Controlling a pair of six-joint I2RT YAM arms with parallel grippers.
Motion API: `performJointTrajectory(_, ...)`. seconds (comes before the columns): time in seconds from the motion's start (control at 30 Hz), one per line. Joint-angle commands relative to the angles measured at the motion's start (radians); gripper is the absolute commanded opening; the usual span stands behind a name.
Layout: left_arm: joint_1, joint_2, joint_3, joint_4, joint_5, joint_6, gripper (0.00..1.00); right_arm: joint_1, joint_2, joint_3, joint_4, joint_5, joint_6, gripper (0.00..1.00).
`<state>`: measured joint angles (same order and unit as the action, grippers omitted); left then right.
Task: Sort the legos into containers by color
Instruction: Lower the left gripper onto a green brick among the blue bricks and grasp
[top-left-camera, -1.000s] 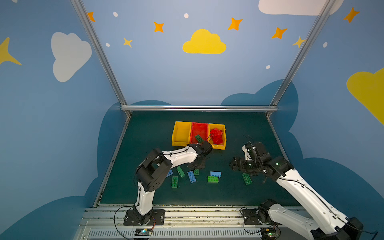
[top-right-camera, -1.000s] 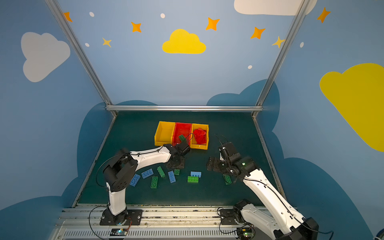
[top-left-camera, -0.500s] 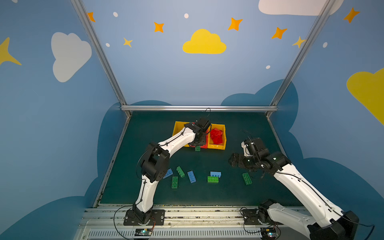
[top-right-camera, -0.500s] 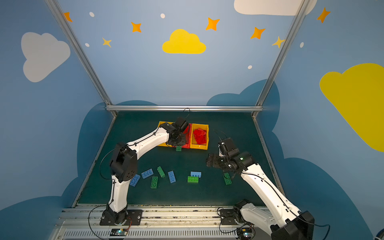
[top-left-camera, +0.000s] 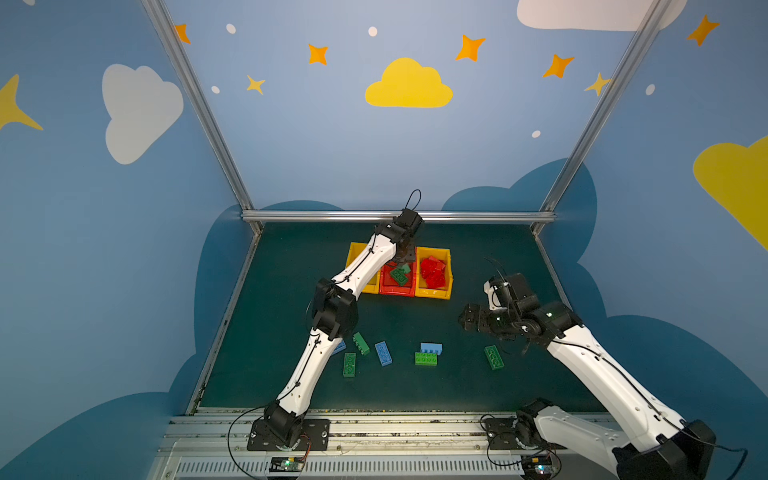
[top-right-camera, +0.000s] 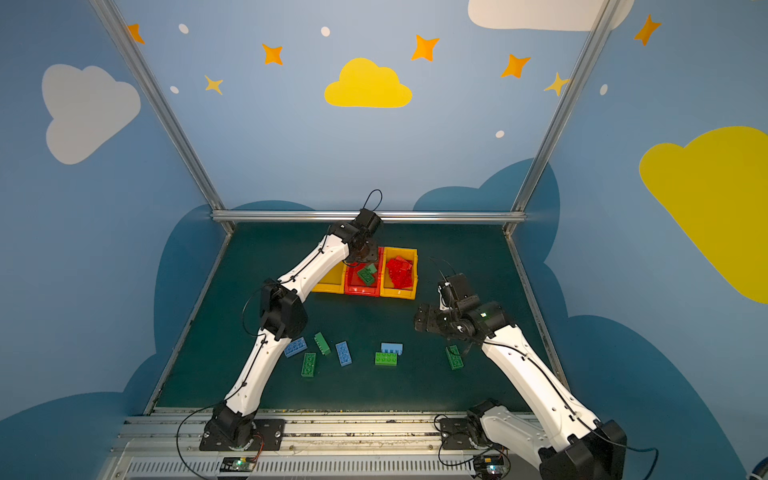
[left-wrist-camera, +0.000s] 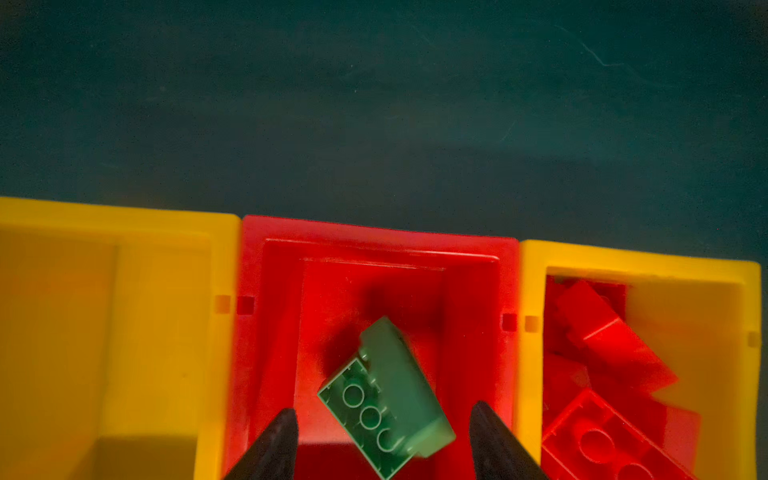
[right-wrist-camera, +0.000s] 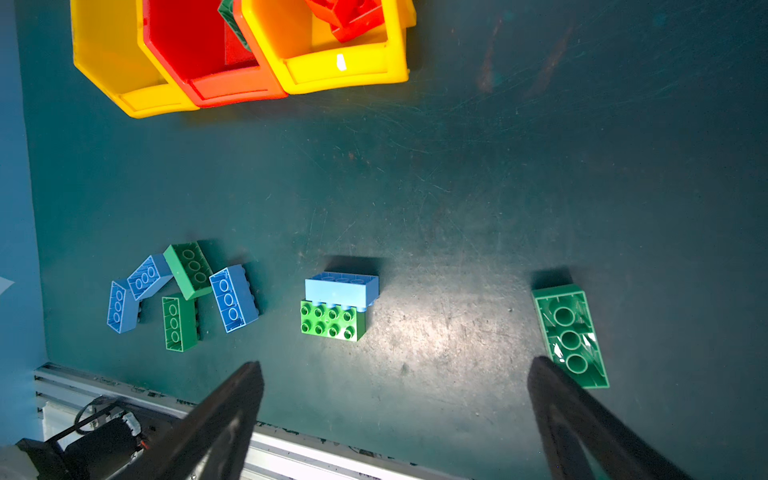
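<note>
Your left gripper (left-wrist-camera: 384, 409) hangs over the red bin (left-wrist-camera: 374, 232) with its jaws spread, pinching nothing. A green brick (left-wrist-camera: 399, 374) lies tilted and slightly blurred inside that bin, between the fingers (left-wrist-camera: 274, 444) but touching neither. In both top views the yellow bin (left-wrist-camera: 623, 257) at the red bin's 3 o'clock holds a heap of red bricks (left-wrist-camera: 611, 332).

In a top view the red bin sits at 12 o'clock from the middle of the mat (top-left-camera: 291, 291). Your right gripper (right-wrist-camera: 397, 363) hovers above the mat at 3 o'clock, jaws spread wide and empty. Near it, at 4 o'clock, a lone green brick (right-wrist-camera: 569, 332) lies underside up. At 5 o'clock a blue brick (right-wrist-camera: 340, 286) on its side touches a studded green brick (right-wrist-camera: 332, 322). At 7 o'clock you have a cluster (right-wrist-camera: 189, 270) of three blue and two green bricks, close together on the mat.
</note>
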<state>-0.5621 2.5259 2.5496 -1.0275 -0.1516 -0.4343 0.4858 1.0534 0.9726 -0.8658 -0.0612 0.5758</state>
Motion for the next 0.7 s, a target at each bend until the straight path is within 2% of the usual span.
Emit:
performJointTrajectory(0.0,0.000,-0.057,-0.011,-0.068,0.015,-0.006,0.69,-0.004,-0.027,0.015,-0.016,0.006,-0.008,0.97)
performJointTrajectory(0.1,-0.009,-0.182,-0.172,-0.007,0.002,-0.021,0.70,-0.004,-0.036,0.008,-0.006,-0.011,-0.004,0.97)
performJointTrajectory(0.33,-0.033,-0.585,-0.810,0.229,-0.037,-0.124,0.69,0.004,-0.056,-0.003,-0.008,-0.066,-0.006,0.97)
performJointTrajectory(0.53,-0.093,-0.875,-1.277,0.289,-0.113,-0.275,0.69,0.026,-0.096,-0.031,-0.009,-0.068,0.007,0.97)
performJointTrajectory(0.67,-0.130,-1.031,-1.506,0.324,-0.119,-0.389,0.69,0.045,-0.104,-0.049,0.006,-0.067,0.022,0.97)
